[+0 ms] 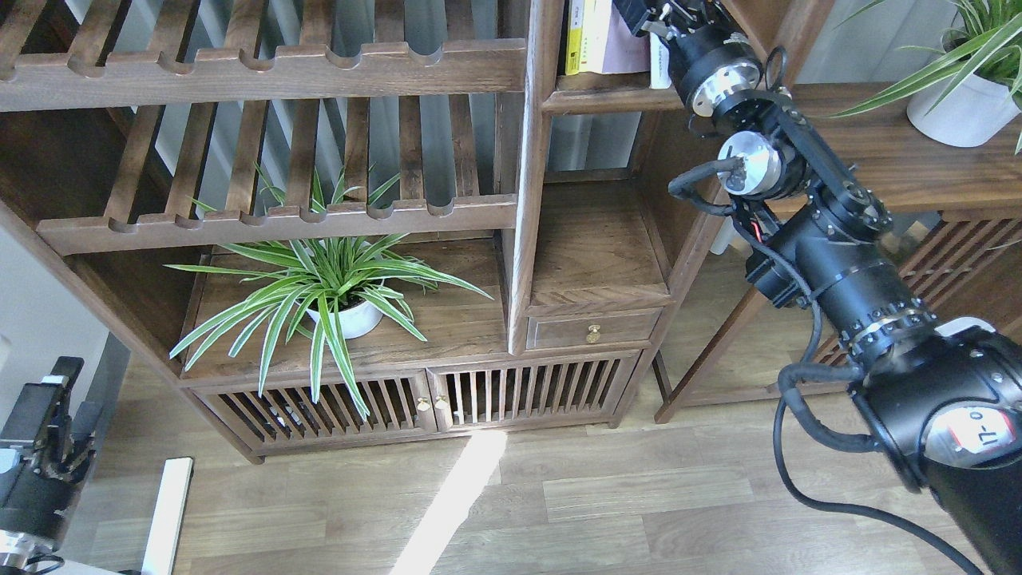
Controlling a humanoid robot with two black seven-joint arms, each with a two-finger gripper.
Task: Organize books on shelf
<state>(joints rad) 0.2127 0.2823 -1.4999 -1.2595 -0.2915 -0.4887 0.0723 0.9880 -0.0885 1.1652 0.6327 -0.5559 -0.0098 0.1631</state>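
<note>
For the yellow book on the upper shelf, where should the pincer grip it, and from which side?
Probably the spine of the yellow book, approached from the open front of the shelf. It stands upright, spine outward, with a shelf post on its left and a pale book leaning on its right. Its top is out of frame.

Only 1 view is given: the head camera, set high and tilted forward and down at close range. It faces a dark wooden shelving unit [527, 200] straight ahead, with plank floor [607, 495] below and the right arm [838, 263] entering from the lower right.
</note>
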